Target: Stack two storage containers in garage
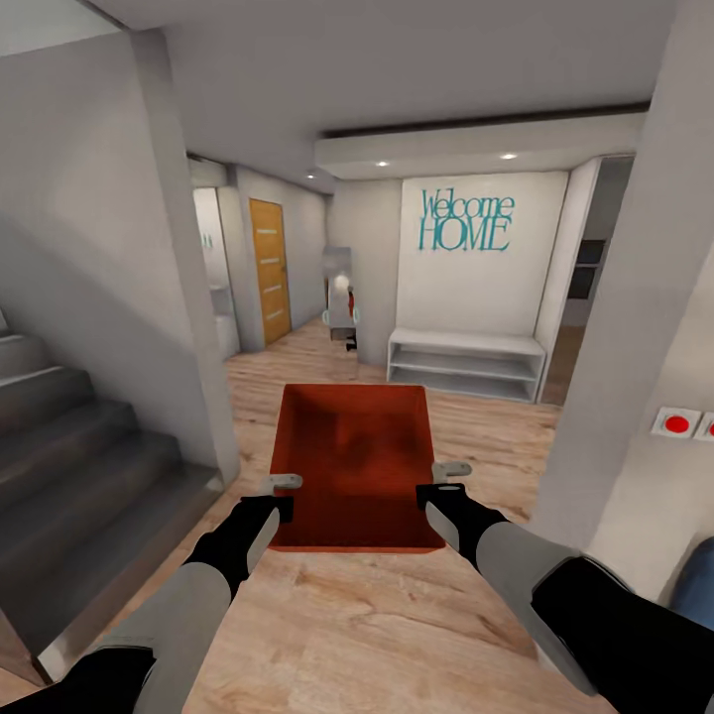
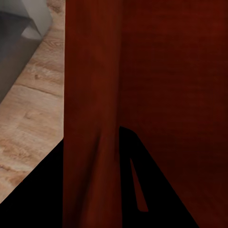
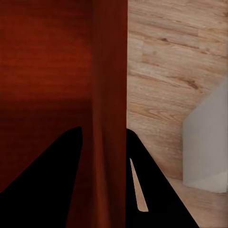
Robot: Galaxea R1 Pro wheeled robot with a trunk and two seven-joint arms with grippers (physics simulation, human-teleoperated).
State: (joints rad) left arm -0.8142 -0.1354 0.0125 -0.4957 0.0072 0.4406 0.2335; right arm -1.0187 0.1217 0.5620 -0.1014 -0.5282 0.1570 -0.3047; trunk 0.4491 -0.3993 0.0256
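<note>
Orange-red rectangular plastic bin [image 1: 357,466] is carried out front over the light wood plank floor [image 1: 397,625]. Left gripper [image 1: 285,498] and right gripper [image 1: 436,483] are each clamped on a side wall — thin walls, so a bump on the white pillar [image 1: 625,327] could twist it loose.
</note>
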